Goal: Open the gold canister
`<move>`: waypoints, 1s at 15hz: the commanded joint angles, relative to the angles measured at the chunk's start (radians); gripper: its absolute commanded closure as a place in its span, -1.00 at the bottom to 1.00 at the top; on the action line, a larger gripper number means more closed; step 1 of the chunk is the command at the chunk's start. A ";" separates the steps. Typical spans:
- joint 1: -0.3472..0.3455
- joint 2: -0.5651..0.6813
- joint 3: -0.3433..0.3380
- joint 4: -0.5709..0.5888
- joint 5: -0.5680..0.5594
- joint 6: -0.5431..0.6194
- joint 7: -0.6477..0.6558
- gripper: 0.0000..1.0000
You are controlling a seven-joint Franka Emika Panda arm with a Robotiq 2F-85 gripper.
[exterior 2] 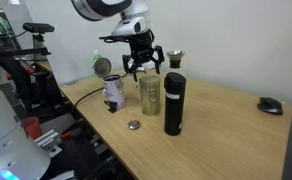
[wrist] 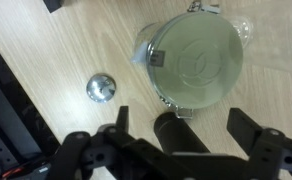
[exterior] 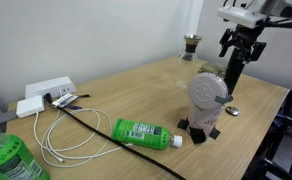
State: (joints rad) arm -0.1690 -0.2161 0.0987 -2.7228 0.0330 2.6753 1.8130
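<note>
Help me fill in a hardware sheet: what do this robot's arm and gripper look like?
The arm is white, with rounded glossy links and darker bands at the joints. The gripper is matte black, with two claw-like fingers built of linked segments. Black cables show at the wrist, but no markings can be made out at this size.

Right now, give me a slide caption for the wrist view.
Open gripper above the gold canister, seen top-down, a small silver disc beside it on the wooden table.

office — desk (exterior: 136,82), power strip (exterior: 48,90)
</note>
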 commanded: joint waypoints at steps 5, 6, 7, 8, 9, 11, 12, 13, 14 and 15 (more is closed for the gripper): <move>0.005 0.068 -0.037 -0.003 -0.019 0.057 0.088 -1.00; 0.007 0.073 -0.043 -0.004 -0.018 0.061 0.089 -1.00; 0.009 0.078 -0.049 -0.002 -0.014 0.065 0.087 -1.00; 0.013 0.082 -0.055 -0.002 -0.005 0.070 0.081 -1.00; 0.016 0.084 -0.060 -0.001 -0.001 0.073 0.078 -1.00; 0.018 0.084 -0.065 -0.001 0.004 0.076 0.075 -1.00; 0.021 0.083 -0.069 -0.002 0.016 0.076 0.068 -1.00; 0.023 0.082 -0.071 -0.002 0.021 0.077 0.066 -1.00; 0.029 0.085 -0.073 -0.002 0.034 0.079 0.059 -1.00; 0.029 0.087 -0.073 -0.002 0.036 0.082 0.063 -1.00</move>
State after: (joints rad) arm -0.1617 -0.1448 0.0445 -2.7235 0.0415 2.7238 1.8779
